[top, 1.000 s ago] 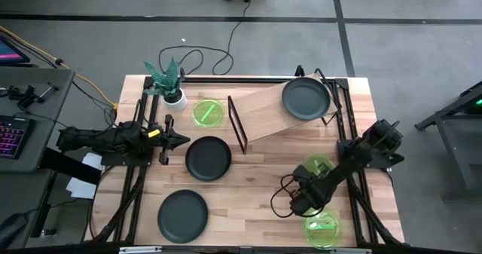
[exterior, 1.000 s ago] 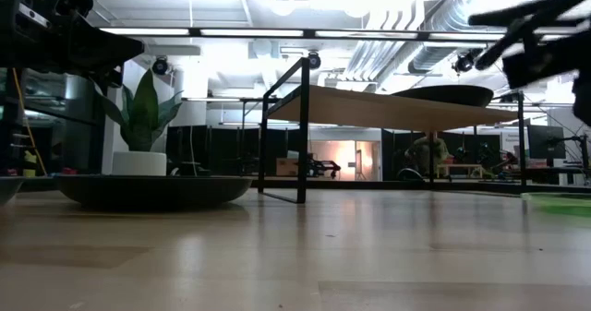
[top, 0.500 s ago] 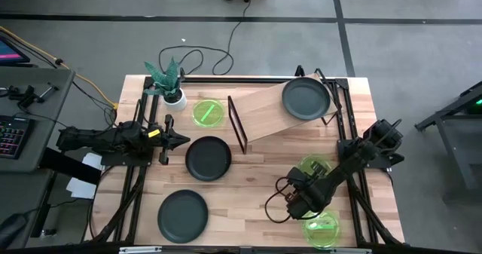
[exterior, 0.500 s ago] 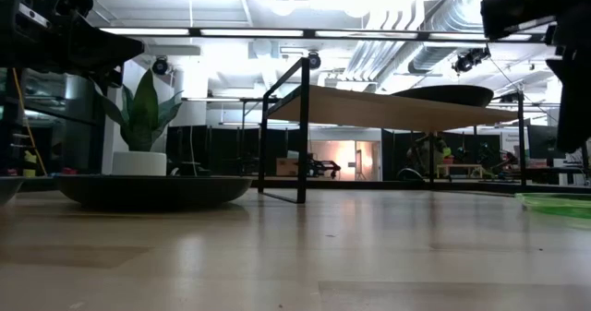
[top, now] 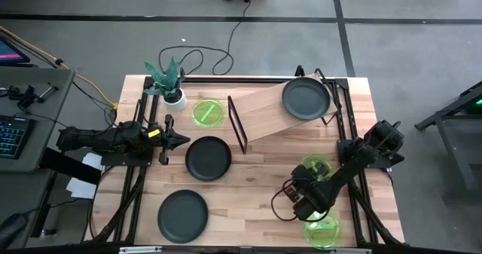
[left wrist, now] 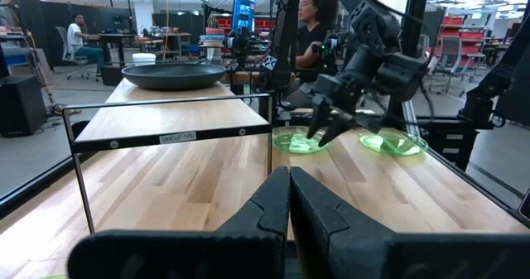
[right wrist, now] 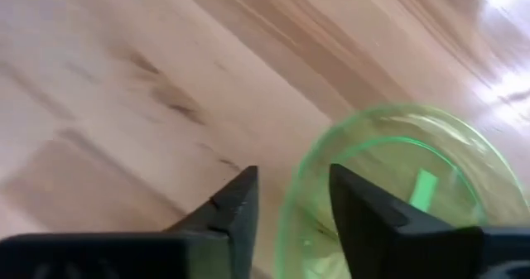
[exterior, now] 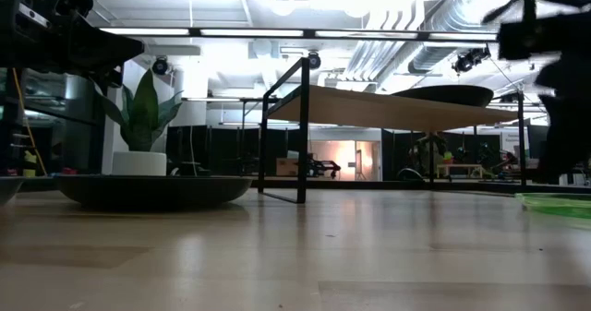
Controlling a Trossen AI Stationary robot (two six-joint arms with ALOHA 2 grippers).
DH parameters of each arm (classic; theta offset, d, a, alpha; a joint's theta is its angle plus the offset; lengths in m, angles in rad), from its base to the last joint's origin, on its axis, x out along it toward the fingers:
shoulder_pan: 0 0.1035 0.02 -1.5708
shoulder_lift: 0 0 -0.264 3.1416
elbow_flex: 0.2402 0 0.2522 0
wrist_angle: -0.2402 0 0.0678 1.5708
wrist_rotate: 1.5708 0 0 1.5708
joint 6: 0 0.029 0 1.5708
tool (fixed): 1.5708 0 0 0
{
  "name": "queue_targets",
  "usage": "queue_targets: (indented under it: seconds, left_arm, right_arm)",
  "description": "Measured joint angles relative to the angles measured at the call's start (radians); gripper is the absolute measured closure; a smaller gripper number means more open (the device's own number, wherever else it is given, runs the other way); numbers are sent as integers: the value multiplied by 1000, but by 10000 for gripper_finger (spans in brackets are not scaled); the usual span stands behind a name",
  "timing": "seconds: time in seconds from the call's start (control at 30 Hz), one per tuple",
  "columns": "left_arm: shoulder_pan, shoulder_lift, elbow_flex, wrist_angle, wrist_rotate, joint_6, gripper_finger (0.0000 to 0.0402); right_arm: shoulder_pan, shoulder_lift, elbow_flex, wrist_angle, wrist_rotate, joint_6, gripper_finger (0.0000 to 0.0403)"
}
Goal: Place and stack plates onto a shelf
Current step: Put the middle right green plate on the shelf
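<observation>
Two end effectors on show, and the right end effector is the busy one, low over the near right part of the bench. Its fingers are spread with a narrow gap, pinching nothing. Just beside it, toward the bench's far side, lies a neon-green plate, its rim right at the fingertips in the right wrist view. Toward the front edge, a second green plate sits partly under the arm.

Well beyond it, at the bench's far side, the shelf carries one dark grey plate at its right end.

Over on the left, the left end effector waits with fingers pressed together. Directly ahead of it lies a dark grey plate; another grey plate sits nearer the front edge, a third green plate beyond, beside the potted plant.
</observation>
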Motion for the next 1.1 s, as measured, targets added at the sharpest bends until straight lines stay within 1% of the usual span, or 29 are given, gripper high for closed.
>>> queue_targets:
  seconds: [0.07,0.17,0.43,0.63,0.83,0.9,0.97,1.1]
  left_arm:
    - [0,0,0,0,0,0,398]
    - [0,0,0,0,0,0,398]
    - [0,0,0,0,0,0,398]
    - [0,0,0,0,0,0,398]
    - [0,0,0,0,0,0,398]
    - [0,0,0,0,0,0,398]
    - [0,0,0,0,0,0,398]
    - [0,0,0,0,0,0,398]
  right_arm:
    - [-6,0,-23,20,-13,13,250]
    - [-14,0,-48,50,-38,15,241]
    - [-34,10,-60,63,-52,14,246]
    - [-43,56,-55,67,-100,15,247]
    - [-41,81,-40,49,-79,50,249]
    - [-42,82,-35,35,-81,52,261]
    - [-43,84,-36,15,-83,72,288]
    - [-44,86,-55,-9,-84,76,377]
